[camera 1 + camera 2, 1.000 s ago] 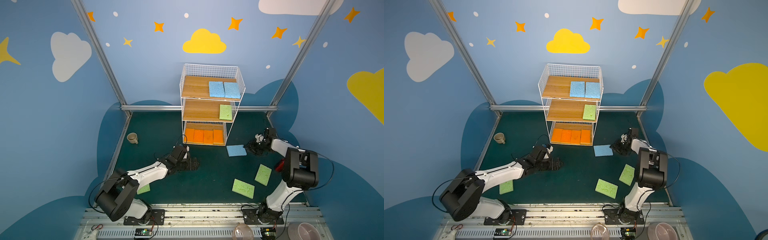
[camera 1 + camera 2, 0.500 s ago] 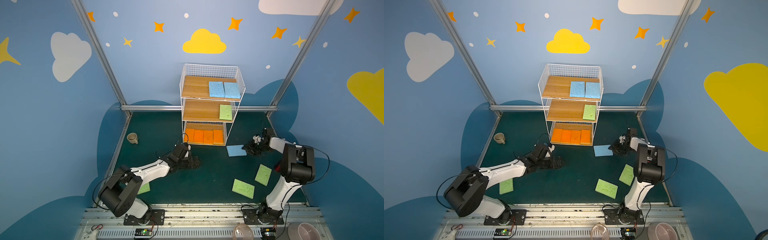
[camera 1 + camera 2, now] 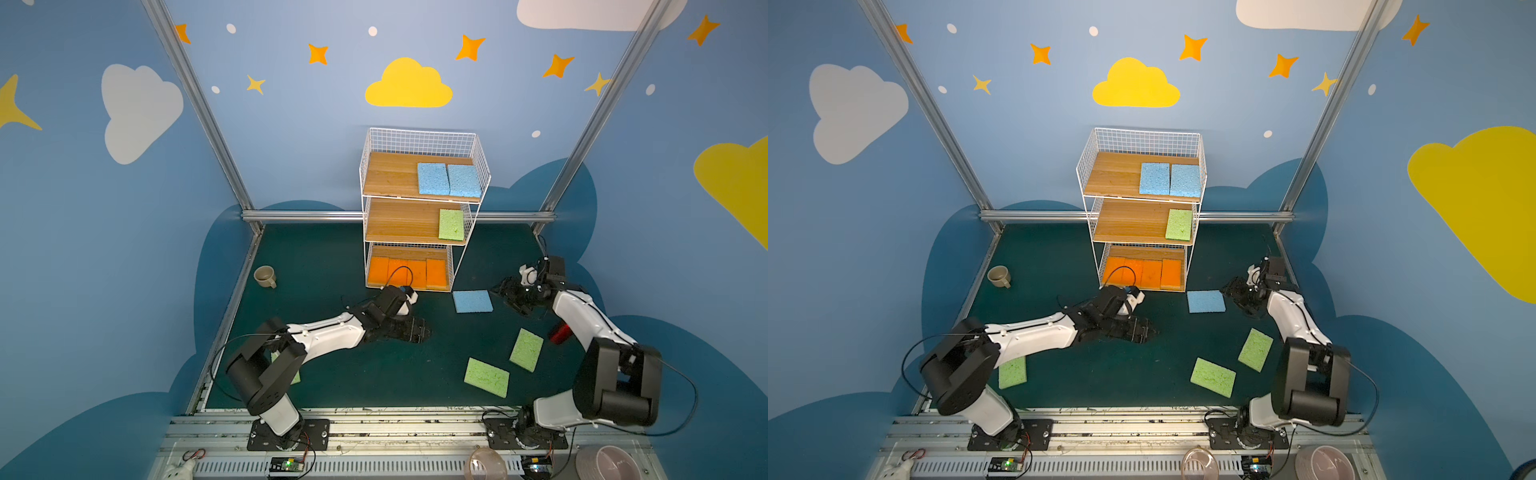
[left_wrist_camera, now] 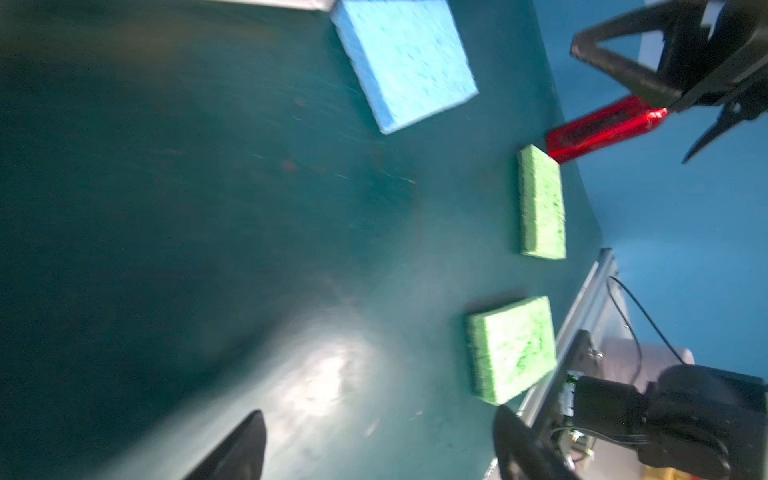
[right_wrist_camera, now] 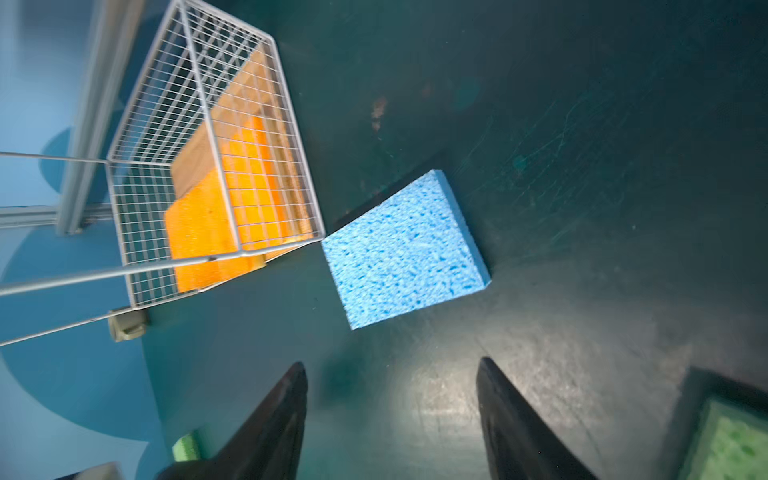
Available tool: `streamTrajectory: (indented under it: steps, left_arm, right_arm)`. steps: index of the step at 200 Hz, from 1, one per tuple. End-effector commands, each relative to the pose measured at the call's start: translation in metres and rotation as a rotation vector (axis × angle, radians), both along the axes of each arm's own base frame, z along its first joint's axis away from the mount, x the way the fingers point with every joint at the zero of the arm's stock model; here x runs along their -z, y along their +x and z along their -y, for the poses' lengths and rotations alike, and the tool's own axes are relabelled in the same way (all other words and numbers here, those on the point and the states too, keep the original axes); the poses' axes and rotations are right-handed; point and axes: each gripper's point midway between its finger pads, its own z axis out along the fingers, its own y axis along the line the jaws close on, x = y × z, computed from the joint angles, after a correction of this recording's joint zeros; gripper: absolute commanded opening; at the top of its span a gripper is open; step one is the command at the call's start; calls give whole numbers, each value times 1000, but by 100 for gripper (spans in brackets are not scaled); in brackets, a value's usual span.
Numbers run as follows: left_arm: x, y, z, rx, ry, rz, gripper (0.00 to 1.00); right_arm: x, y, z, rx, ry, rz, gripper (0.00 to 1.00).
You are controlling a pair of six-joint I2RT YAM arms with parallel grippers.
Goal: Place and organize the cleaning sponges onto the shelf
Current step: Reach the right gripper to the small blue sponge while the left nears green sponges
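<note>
Shelf (image 3: pixel 390 174) stands at back centre of the mat (image 3: pixel 374 386). It is sorted by colour.
- Top tier: 2 blue sponges (image 3: pixel 449 179) side by side at the right end.
- Middle tier: 1 green sponge (image 3: pixel 451 224) at the right end.
- Bottom tier: 4 orange sponges (image 3: pixel 409 272) in a row, filling it.

Judgement: 1 colour per tier, packed from the right, so the free board stays in 1 piece.

On the mat:
- Loose blue (image 3: pixel 472 301) lies flat, just beside the shelf's lower right corner.
- 2 loose greens (image 3: pixel 526 349) (image 3: pixel 486 377) lie near the right arm.
- A 3rd green (image 3: pixel 1012 372) lies partly under the left arm.

Count: 7 of 11 shelved, 4 to go.

Right gripper (image 5: pixel 395 419): jaws well apart, nothing between them. It is raised well above the mat and points at the loose blue, near but not touching. Judgement: the gap looks set to straddle that sponge, which belongs on the top tier left of the other 2.

Left gripper (image 4: pixel 380 449): jaws apart, empty, low over bare mat and well apart from any sponge. Its wrist view faces the 2 loose greens. Judgement: these are its likely targets, for the middle tier.

Risk: the loose blue lies flat with the shelf wire close by, so the fingers need the open side.

Mug (image 3: pixel 265 276) and red item (image 3: pixel 559 333) are not task things.
</note>
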Motion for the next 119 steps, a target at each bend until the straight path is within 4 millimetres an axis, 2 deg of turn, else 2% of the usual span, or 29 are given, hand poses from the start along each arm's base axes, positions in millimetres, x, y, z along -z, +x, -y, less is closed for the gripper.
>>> streamTrajectory:
  steps: [1, 19, 35, 72, 100, 119]
  left_arm:
    - [3, -16, 27, 81, -5, -17, 74]
    - [6, -28, 50, 127, 5, -19, 68]
    - [10, -37, 65, 148, 10, -26, 68]
    - [23, -58, 87, 185, 35, -43, 68]
    - [34, -53, 86, 139, 65, -64, 71]
    - [28, -44, 78, 95, 64, -34, 84]
  right_arm:
    - [11, -17, -5, 20, 56, -60, 64]
    - [9, -24, -7, 17, 72, -47, 64]
    - [4, -29, -6, 20, 74, -27, 65]
    - [1, -34, -4, 18, 77, -3, 64]
    - [13, -27, -1, 18, 65, -21, 65]
    - [26, -19, 7, 32, 47, -83, 63]
